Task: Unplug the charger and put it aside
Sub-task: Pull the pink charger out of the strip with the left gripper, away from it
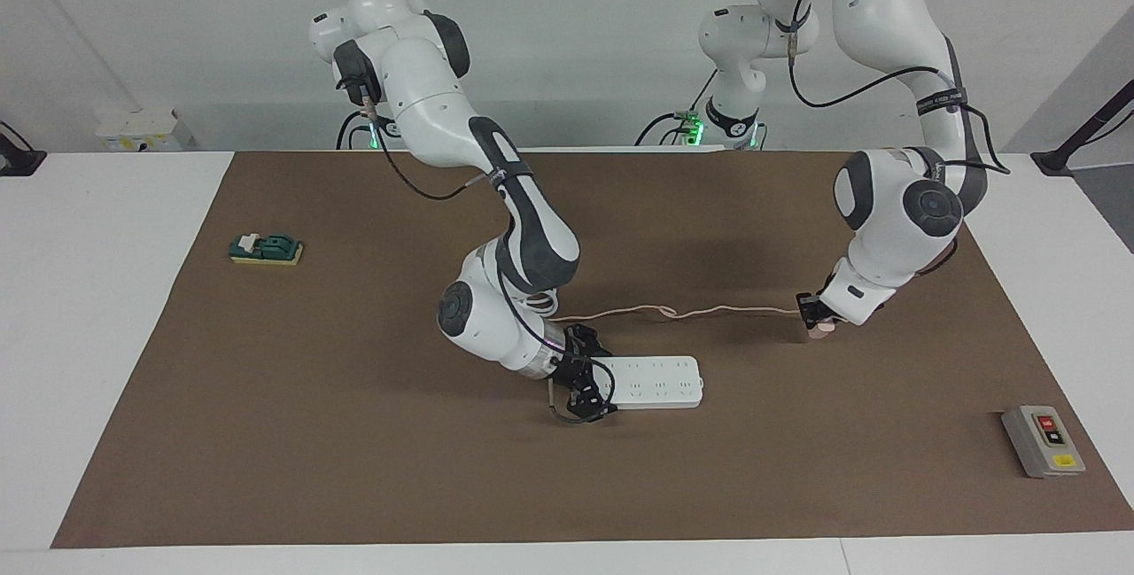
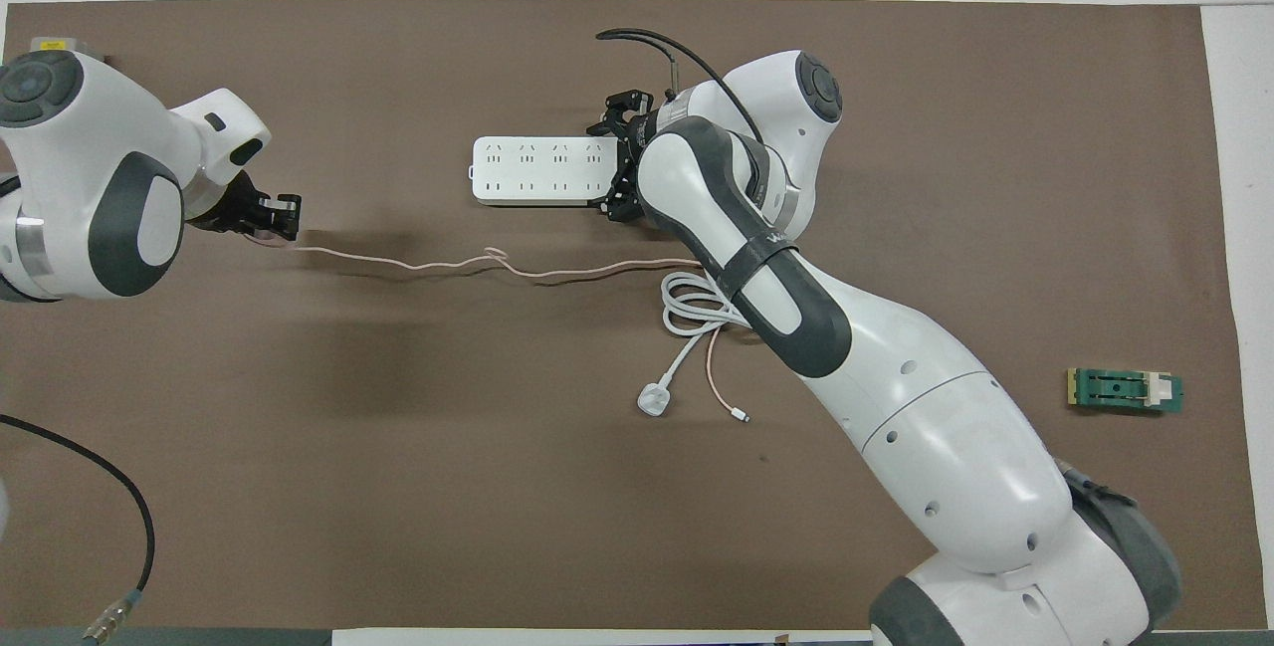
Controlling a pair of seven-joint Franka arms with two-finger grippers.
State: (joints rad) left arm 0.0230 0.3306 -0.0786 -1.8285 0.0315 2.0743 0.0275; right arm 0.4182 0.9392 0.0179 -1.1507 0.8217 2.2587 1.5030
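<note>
The charger (image 1: pixel 823 333), a small pale pink cube, hangs just above the brown mat with my left gripper (image 1: pixel 816 321) shut on it, well off the white power strip (image 1: pixel 657 381) toward the left arm's end of the table. In the overhead view the left gripper (image 2: pixel 280 219) hides most of the cube. A thin pink cable (image 2: pixel 448 264) trails from it past the power strip (image 2: pixel 537 169) to the right arm. My right gripper (image 1: pixel 582 377) is open across the strip's end, a finger on each long side (image 2: pixel 618 161).
A white round-ended plug (image 2: pixel 654 399) with a coiled white cord (image 2: pixel 694 305) lies nearer the robots than the strip. A green block (image 1: pixel 266 248) sits toward the right arm's end, and a grey switch box (image 1: pixel 1043 440) toward the left arm's end.
</note>
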